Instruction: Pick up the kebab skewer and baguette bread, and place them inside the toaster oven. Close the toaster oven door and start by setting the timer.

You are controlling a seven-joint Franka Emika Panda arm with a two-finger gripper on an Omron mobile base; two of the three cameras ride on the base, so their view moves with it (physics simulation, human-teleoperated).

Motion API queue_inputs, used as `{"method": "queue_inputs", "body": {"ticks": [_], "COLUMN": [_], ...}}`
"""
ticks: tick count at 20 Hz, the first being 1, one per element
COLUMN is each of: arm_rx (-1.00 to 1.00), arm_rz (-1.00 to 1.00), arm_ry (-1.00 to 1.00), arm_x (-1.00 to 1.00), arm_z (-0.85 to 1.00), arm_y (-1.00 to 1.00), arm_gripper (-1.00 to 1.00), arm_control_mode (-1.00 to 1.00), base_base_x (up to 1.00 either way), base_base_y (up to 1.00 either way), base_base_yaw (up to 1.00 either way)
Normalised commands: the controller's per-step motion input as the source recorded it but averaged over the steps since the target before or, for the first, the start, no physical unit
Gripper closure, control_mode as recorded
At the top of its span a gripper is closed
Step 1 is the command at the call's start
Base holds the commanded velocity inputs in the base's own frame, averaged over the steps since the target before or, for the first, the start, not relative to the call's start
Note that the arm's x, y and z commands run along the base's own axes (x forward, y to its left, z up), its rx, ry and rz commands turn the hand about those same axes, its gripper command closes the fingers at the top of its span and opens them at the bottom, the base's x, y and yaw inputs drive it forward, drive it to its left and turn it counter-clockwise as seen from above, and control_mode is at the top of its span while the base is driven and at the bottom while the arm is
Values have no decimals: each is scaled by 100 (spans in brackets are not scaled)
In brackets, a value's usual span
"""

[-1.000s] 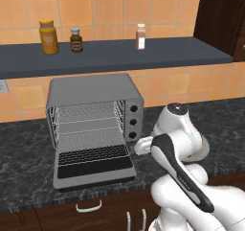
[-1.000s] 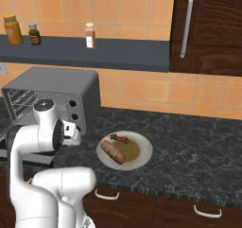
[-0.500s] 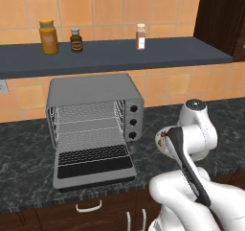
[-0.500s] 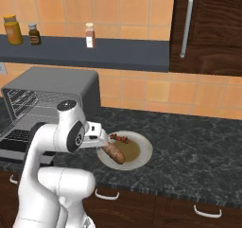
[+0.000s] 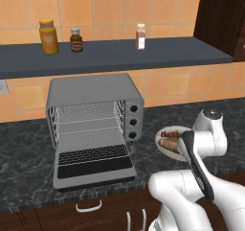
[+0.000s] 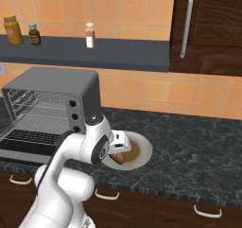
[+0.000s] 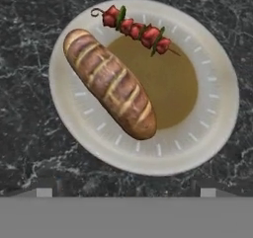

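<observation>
On a white plate (image 7: 207, 133) lie the golden-brown baguette bread (image 7: 111, 84) and, beside it, the kebab skewer (image 7: 136, 29) with red chunks. My gripper (image 7: 126, 192) hangs straight above the plate, open, its fingertips (image 7: 44, 192) wide apart with nothing between them. In the right base view the hand (image 6: 119, 143) hovers over the plate (image 6: 142, 149), with one end of the baguette (image 6: 118, 159) peeking out below it. The grey toaster oven (image 5: 93, 93) stands left of the plate (image 5: 165, 151), its door (image 5: 93, 170) dropped flat open and its wire rack (image 5: 88, 139) bare.
Three black knobs (image 5: 133, 122) sit on the oven's right side. A dark shelf (image 5: 143, 55) above carries a yellow jar (image 5: 49, 36), a dark bottle (image 5: 75, 39) and a shaker (image 5: 140, 36). A dark wood cabinet (image 6: 208, 28) hangs at the right. Black marble counter (image 6: 198, 146) stretches right of the plate.
The arm has swung to the right, from in front of the oven to above the plate. The gripper has stayed open and the food has not moved.
</observation>
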Motion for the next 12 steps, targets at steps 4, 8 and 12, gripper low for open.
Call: {"method": "queue_inputs", "body": {"ticks": [4, 8, 12], "arm_rx": [1, 0, 0], "arm_rz": [0, 0, 1], "arm_ry": [3, 7, 15], "arm_x": [47, 37, 22], "arm_z": [-21, -13, -24], "arm_y": [0, -12, -11], "arm_gripper": [-100, -100, -100], "arm_control_mode": [-100, -100, -100], "base_base_x": [0, 0, 0], "base_base_y": [0, 0, 0], "base_base_yaw": [0, 0, 0]}}
